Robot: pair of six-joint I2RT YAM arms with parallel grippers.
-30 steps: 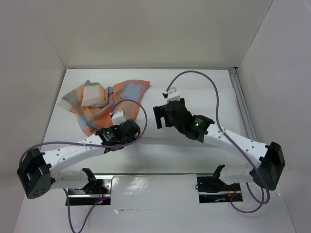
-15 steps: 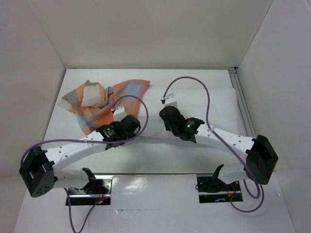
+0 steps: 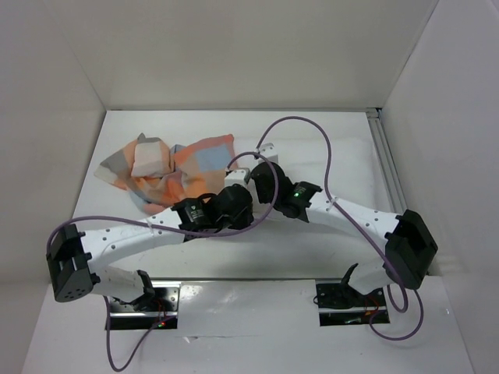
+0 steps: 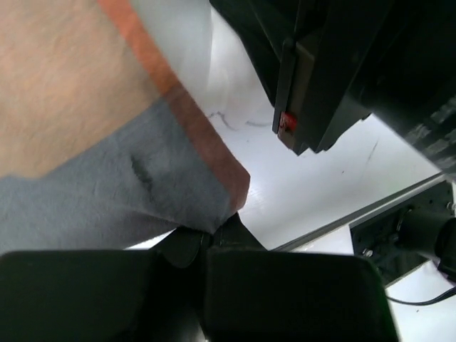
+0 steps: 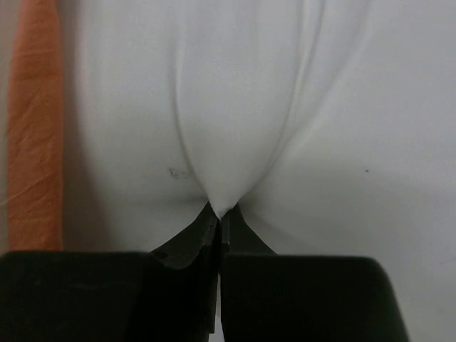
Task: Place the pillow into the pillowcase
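Note:
The checked pillowcase (image 3: 183,167) lies crumpled at the back left of the table. My left gripper (image 4: 214,231) is shut on a grey and orange corner of the pillowcase (image 4: 107,178), and from above the left gripper (image 3: 238,199) sits just right of the cloth heap. The white pillow (image 3: 351,167) lies at the right middle, hard to tell from the white table. My right gripper (image 5: 221,214) is shut on a pinched fold of the pillow (image 5: 235,107), with an orange strip of the pillowcase (image 5: 35,142) at its left. From above the right gripper (image 3: 261,173) is close beside the left one.
A metal rail (image 3: 388,167) runs along the table's right edge. White walls close off the back and both sides. Purple cables (image 3: 327,148) loop above both arms. Two mounting plates (image 3: 347,300) sit at the near edge.
Both grippers have shut. The left arm has moved right with the pillowcase corner, dragging the cloth slightly. The right arm has moved down a little and shut on the pillow.

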